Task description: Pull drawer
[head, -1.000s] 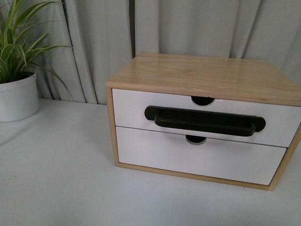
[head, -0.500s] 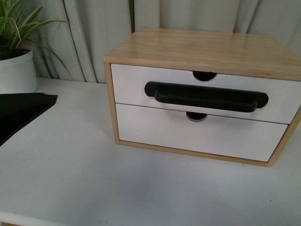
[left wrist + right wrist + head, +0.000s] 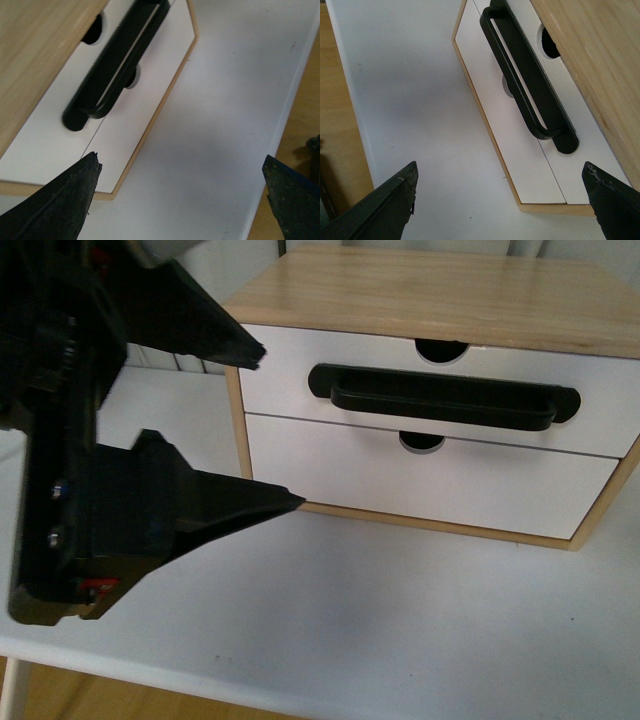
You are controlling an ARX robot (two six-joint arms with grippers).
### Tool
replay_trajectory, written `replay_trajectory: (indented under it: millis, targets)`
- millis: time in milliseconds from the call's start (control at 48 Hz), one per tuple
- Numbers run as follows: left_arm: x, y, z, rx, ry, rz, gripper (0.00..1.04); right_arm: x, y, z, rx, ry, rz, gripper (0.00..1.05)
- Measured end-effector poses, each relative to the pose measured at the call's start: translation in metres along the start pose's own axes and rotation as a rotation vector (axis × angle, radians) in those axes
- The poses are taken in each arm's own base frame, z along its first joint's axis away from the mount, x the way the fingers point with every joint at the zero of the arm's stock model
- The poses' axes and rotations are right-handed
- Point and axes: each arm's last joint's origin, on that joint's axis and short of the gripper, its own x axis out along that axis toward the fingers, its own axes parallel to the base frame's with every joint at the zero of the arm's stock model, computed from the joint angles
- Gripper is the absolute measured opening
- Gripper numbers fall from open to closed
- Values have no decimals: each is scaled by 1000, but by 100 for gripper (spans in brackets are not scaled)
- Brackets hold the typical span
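White bench (image 3: 400,620) carries light-wood cabinet (image 3: 430,290) at 1 o'clock. drawer (image 3: 285,375) in upper slot, flush with lower drawer front (image 3: 420,485); black bar handle (image 3: 440,398) untouched. left pincer (image 3: 280,430) at 9 o'clock, spread wide, empty, near cabinet's left corner. right pincer (image 3: 500,172) spread, empty.

A flat white tabletop (image 3: 400,620) lies in soft, even light. Below its near edge shows a light-brown wooden floor (image 3: 150,708) and a slim white table leg (image 3: 10,692).

White black-handled drawer (image 3: 290,390), closed.
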Motion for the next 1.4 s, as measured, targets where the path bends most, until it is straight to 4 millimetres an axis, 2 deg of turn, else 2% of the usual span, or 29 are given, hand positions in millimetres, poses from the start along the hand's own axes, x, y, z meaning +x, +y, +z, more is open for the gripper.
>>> replay_trajectory:
  millis: [146, 354, 688, 854, 1042, 1396]
  targets:
    - [17, 4, 8, 52, 8, -72, 99, 11, -5, 2, -43, 0, 23, 96]
    - [46, 20, 26, 134, -20, -111, 99, 34, -11, 2, -90, 0, 57, 96]
    - [75, 33, 25, 156, 8, -157, 99, 58, -18, 3, -131, -22, 83, 96]
    - [89, 42, 23, 173, 23, -160, 99, 74, -21, -3, -133, -26, 103, 96]
    - [98, 45, 14, 161, 34, -166, 99, 86, -21, -8, -130, -36, 125, 96]
    - [100, 50, 1, 140, 48, -156, 99, 99, -25, -10, -127, -46, 122, 96]
